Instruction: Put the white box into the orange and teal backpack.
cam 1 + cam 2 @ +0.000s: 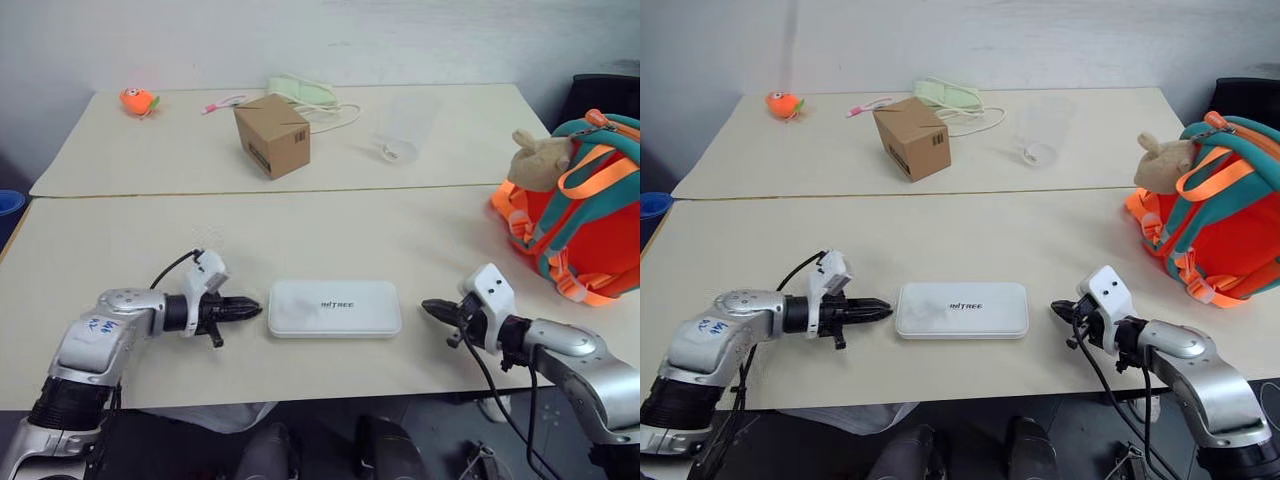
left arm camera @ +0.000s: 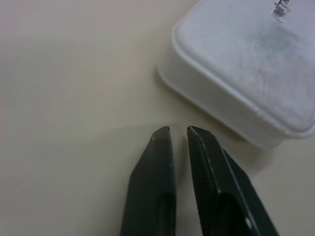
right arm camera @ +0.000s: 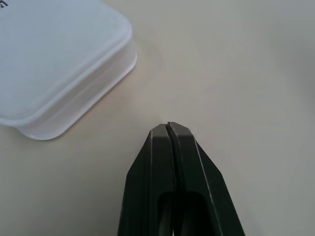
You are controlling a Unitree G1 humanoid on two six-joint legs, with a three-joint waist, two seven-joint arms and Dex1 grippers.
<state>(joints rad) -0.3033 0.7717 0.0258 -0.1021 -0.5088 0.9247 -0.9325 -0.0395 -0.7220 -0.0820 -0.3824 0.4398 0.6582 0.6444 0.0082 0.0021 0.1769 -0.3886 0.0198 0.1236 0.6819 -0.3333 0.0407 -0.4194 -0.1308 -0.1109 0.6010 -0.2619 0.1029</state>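
The tabletop (image 1: 150, 260) in front of me is the biggest thing here, two pale slabs meeting at a seam that runs across the middle. At my far right, on the near slab, stands the backpack (image 1: 590, 235), orange with teal trim and orange straps, a tan plush toy (image 1: 540, 160) leaning on its near upper corner. On the far slab sits a brown cardboard box (image 1: 272, 135), turned corner-on to me, with a pale green mask (image 1: 303, 92) and its white cord behind it, a clear plastic cup (image 1: 402, 130) to its right, and a small orange toy (image 1: 139, 101) far off to the left. The white box (image 1: 334, 307) lies flat on the near slab, straight ahead of me and well apart from the backpack, dark lettering on its lid. My left claw (image 1: 250, 311) lies low just beside the box's left end, its fingers nearly together with only a thin slit between them, holding nothing. My right claw (image 1: 432, 309) points at the box's right end from a short way off, its fingers pressed fully together and empty.
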